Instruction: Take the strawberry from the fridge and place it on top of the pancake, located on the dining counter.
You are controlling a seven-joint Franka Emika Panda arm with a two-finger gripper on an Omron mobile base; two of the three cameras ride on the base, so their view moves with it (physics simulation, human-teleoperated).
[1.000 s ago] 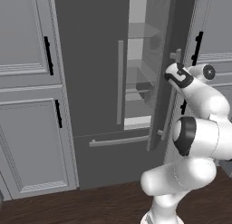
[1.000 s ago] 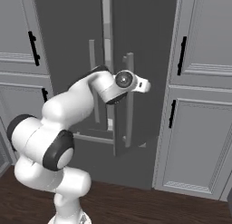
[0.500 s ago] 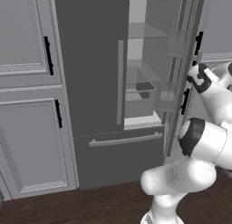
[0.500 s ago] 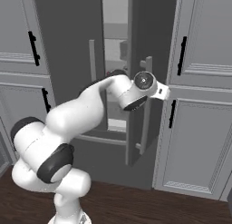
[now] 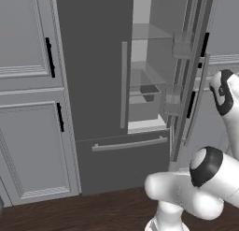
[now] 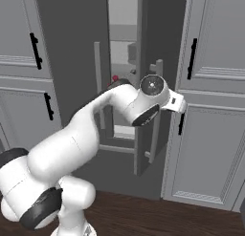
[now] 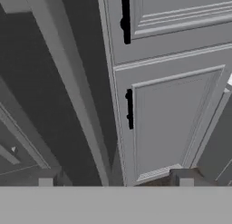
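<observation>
The big dark fridge (image 5: 93, 85) has its right door (image 6: 143, 87) swung much wider than a second ago, so its pale shelves (image 5: 147, 92) now show between the two doors. Back then the door was only a little way open and the arm was pulling on its long bar handle (image 6: 156, 115). The white arm (image 6: 95, 130) has moved off to the right, and it now sits in front of the light grey cupboards (image 6: 210, 111) beside the fridge. The gripper (image 7: 115, 177) has let go of the handle: in the hand view its two pale grey fingertips (image 7: 45, 178) stand far apart with nothing between them, and they look at a cupboard door with black handles (image 7: 130, 109). A tiny red thing, likely the strawberry (image 6: 115, 78), peeks out on a shelf inside, just above the arm in the right base view. With the door open, the arm probably needs to reach in for it next. The pancake and the dining counter are somewhere else in the room.
</observation>
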